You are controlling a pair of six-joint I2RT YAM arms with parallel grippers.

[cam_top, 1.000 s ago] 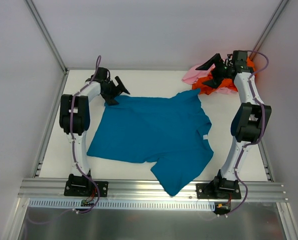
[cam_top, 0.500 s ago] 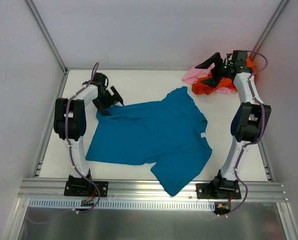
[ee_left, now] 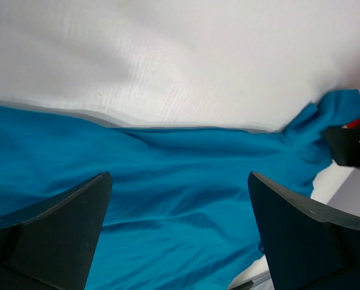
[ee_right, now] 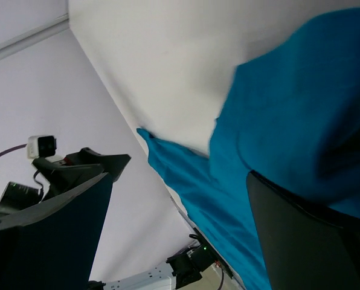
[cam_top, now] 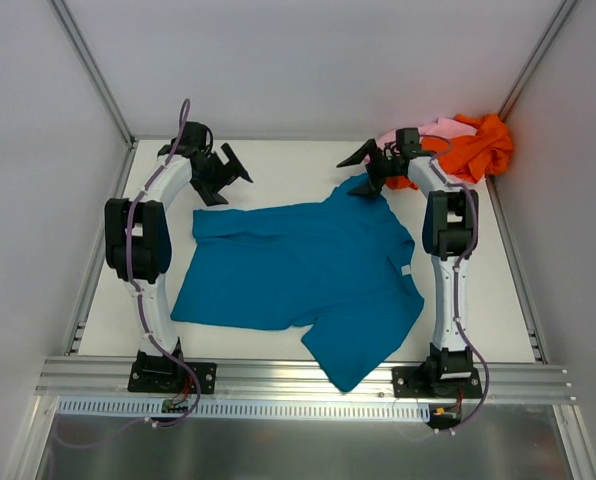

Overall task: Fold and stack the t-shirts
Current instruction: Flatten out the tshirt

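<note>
Both jaws spread; top view alone shows white tag (cam_top: pixel 410 272) on teal shirt (cam_top: pixel 298 270).

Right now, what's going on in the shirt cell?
Two arms are working a teal-blue t-shirt, spread mostly flat and unfolded on the table. The left gripper is open just past the shirt's far left corner. The right gripper is open at the far right sleeve. Neither holds anything. The orange t-shirt and pink t-shirt lie heaped in the far right corner, not yet folded.
</note>
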